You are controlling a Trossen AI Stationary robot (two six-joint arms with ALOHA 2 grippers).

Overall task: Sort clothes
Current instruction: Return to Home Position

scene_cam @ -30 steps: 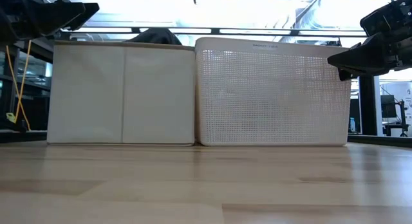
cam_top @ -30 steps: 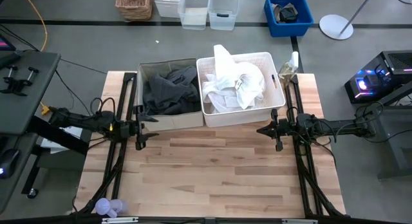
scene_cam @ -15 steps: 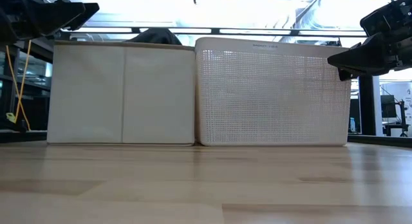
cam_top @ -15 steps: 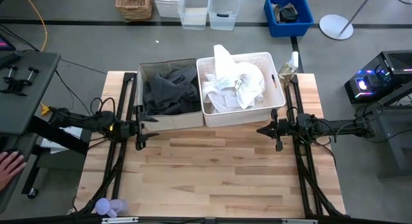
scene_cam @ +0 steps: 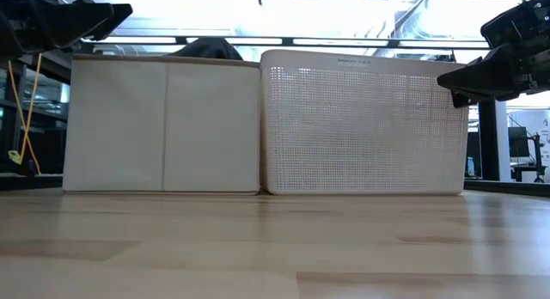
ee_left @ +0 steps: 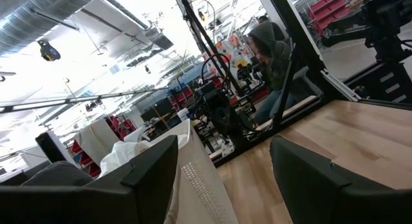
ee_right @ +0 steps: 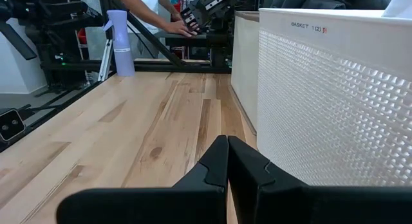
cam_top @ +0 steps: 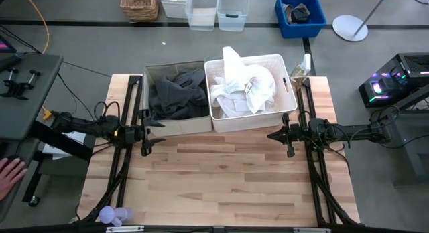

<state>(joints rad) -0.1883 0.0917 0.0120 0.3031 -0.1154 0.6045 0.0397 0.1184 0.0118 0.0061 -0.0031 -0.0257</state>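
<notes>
Nothing on the bench (cam_top: 221, 183) has shifted in the last second: both arms sit where they did. The one newcomer is a person's hand (cam_top: 7, 174) at the left edge of the high view, off the bench beside the side desk.

The clothes are all binned. The dark grey clothes (cam_top: 175, 92) fill the fabric bin (cam_top: 175, 126), and the white shirts (cam_top: 244, 89) are heaped in the white basket (cam_top: 255, 119), one fold standing above its far rim. No garment lies on the bare wood.

The left tool (cam_top: 148, 133) hangs just in front of the fabric bin's near wall with its fingers (ee_left: 154, 169) spread and nothing between them. The right tool (cam_top: 271, 134) hangs just in front of the white basket's near corner, its fingers (ee_right: 215, 163) pressed together and empty.

Both arms already look folded low along their own sides, so homing seems nearly done. Any last travel should draw each tool back along its own arm, away from the bin fronts, never sideways across them, since both tips are close enough to nudge a wall. The left tool could press together as it settles. With a hand near the left arm's base, slow motion on that side is the prudent choice.
</notes>
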